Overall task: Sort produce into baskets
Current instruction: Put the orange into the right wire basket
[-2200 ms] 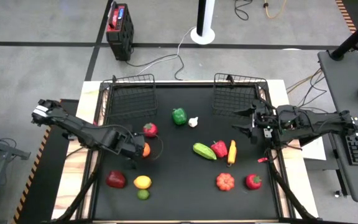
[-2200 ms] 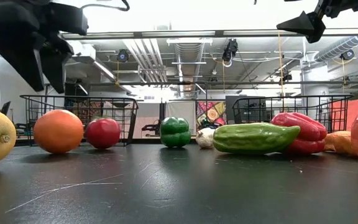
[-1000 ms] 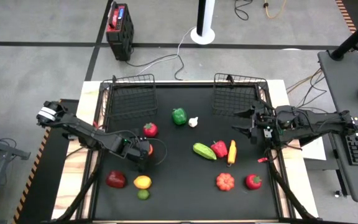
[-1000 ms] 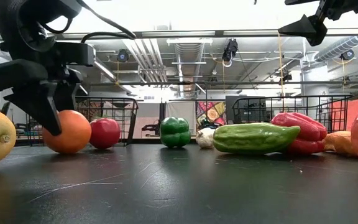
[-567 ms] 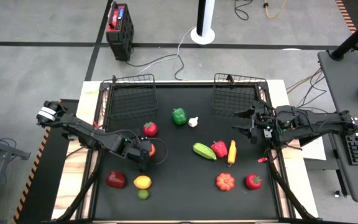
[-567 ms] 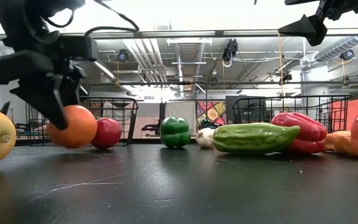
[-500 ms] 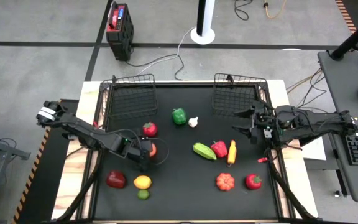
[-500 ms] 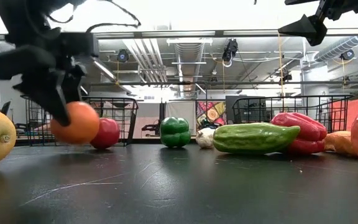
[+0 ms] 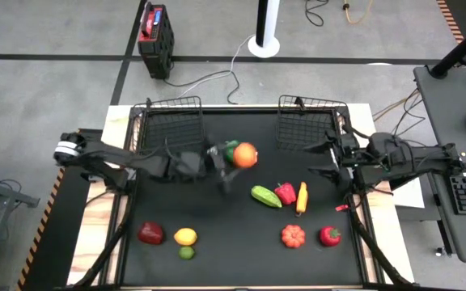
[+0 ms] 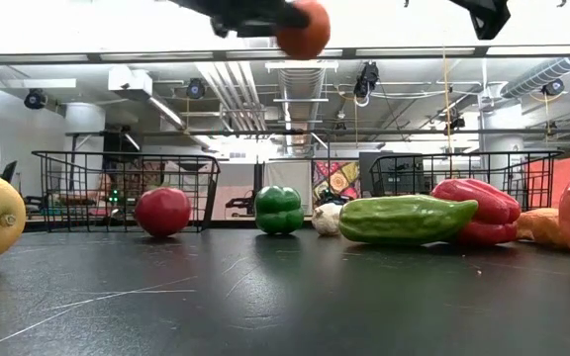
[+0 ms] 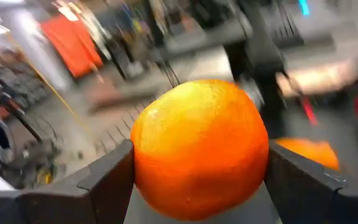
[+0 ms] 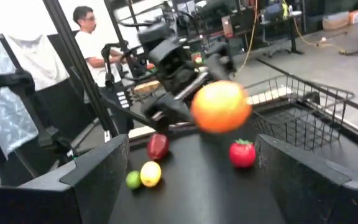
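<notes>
above the worktop centre: my left hand grips the orange, lifted over the green pepper.
at 3 o'clock: my right hand hangs with fingers apart, holding nothing.
at 11 and 1 o'clock: two baskets.
</notes>
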